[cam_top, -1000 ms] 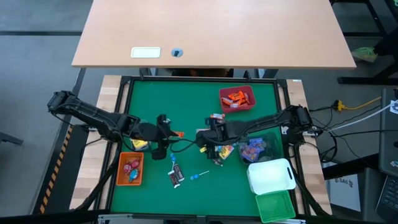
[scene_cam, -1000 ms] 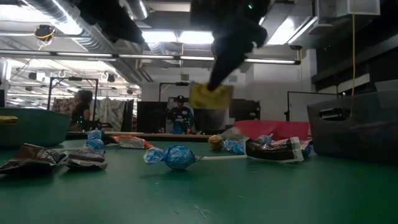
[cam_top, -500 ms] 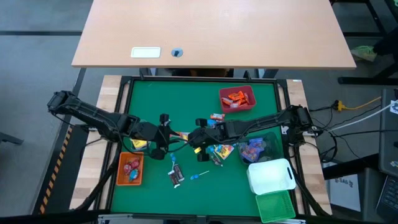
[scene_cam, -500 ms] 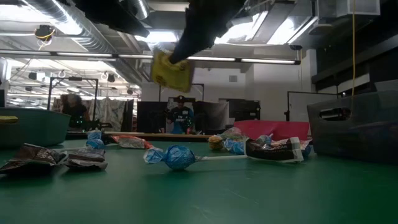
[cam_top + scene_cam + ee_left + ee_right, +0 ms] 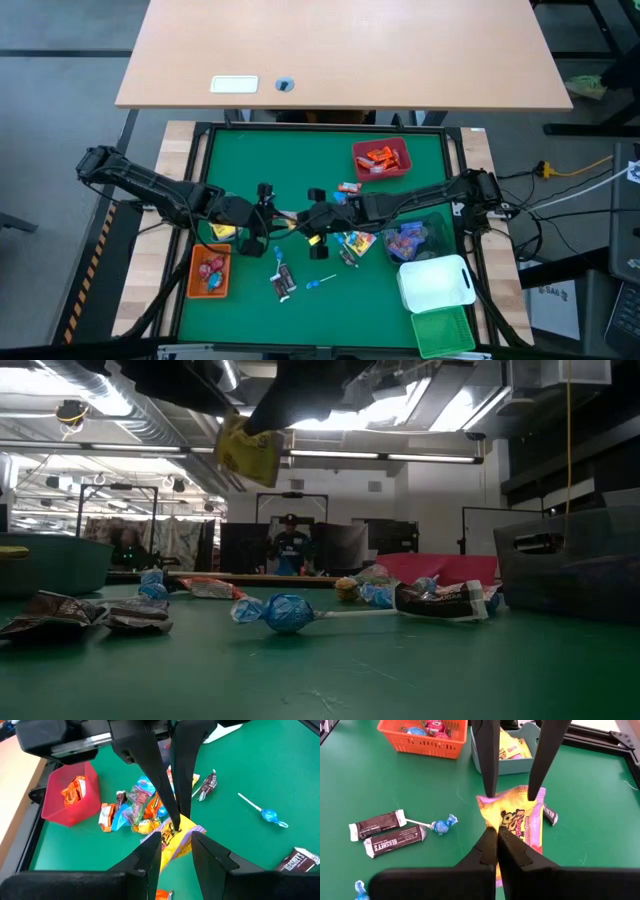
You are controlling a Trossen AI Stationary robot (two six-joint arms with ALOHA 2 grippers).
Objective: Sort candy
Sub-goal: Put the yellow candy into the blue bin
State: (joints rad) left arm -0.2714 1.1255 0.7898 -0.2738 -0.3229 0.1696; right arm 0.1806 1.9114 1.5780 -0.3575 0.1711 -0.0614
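I see the right gripper clamped on a yellow candy bag, holding it above the mat near the table's middle. The left gripper meets it there, fingers parted on either side of the bag's free end. Loose candy lies just right of them.
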